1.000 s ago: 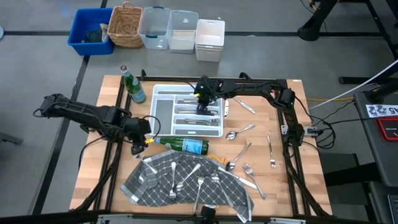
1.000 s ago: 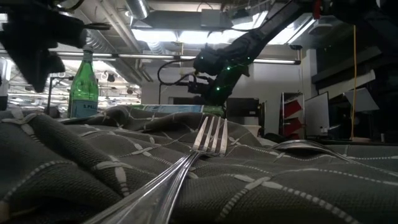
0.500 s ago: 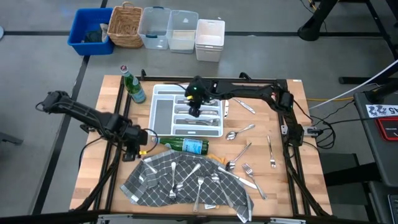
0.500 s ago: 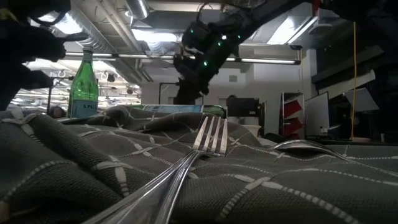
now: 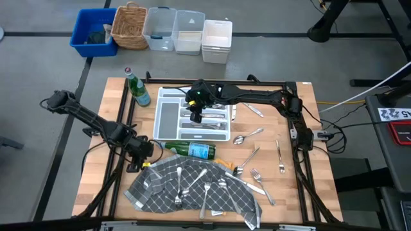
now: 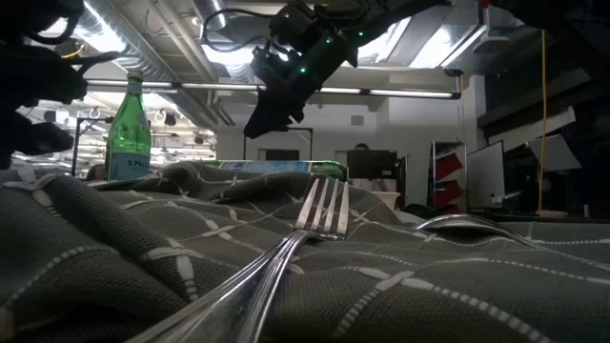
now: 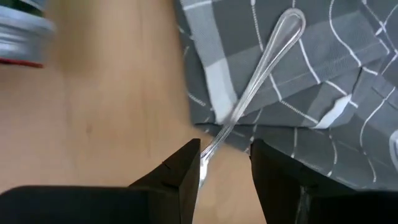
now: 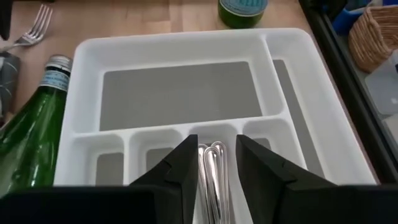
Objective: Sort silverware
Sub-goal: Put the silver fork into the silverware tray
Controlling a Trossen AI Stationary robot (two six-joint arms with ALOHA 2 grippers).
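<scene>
The left claw (image 5: pixel 137 163) hangs low at the far-left edge of the grey checked cloth (image 5: pixel 192 189), its fingers (image 7: pixel 186 171) parted on either side of the neck of a utensil that lies slanting across the cloth's corner and out onto the wooden worktop (image 5: pixel 93 173); the fingers flank the metal but whether they touch it cannot be told. The right claw (image 5: pixel 194 117) is held over the white tray (image 5: pixel 192 136), above the narrow compartments, with its fingers (image 8: pixel 180 165) spread apart and gripping nothing; two handles of silverware (image 8: pixel 211 168) lie side by side in the slot right below it. More silverware rests in the tray's narrow slots (image 5: pixel 209 115). Several forks and spoons (image 5: pixel 192 179) lie scattered on the cloth, one fork (image 6: pixel 319 214) close to the low camera with tines up. Other pieces lie on the bare wood to the right of the tray and cloth, among them a spoon (image 5: pixel 247 136) and a fork (image 5: pixel 280 157). One green bottle (image 5: pixel 189 149) lies on its side between tray and cloth; another bottle (image 5: pixel 136 88) stands just beside the tray's far-left corner. Bins and a wicker basket (image 5: pixel 128 27) sit on the floor beyond the worktop.
</scene>
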